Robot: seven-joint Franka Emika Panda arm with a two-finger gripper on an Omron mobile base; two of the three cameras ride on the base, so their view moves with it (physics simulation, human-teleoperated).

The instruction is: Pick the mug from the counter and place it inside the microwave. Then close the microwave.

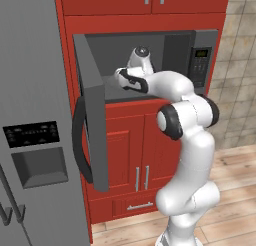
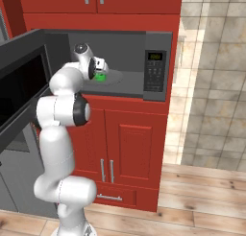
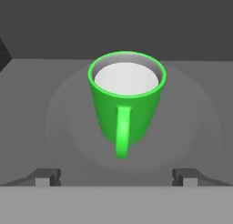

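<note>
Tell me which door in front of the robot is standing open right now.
The microwave door, dark-glassed with a black curved handle, swung out leftward. The red cabinet doors below are shut.

arm [image 1: 187, 140] — upright, elbow bent, reaching forward | gripper [image 3: 116, 175] — jaws spread wide, holding nothing

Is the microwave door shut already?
No, the microwave door hangs wide open, with the green mug standing upright on the round plate inside.

Glossy white rounded arm [image 1: 192, 140] with dark joint bands.
</note>
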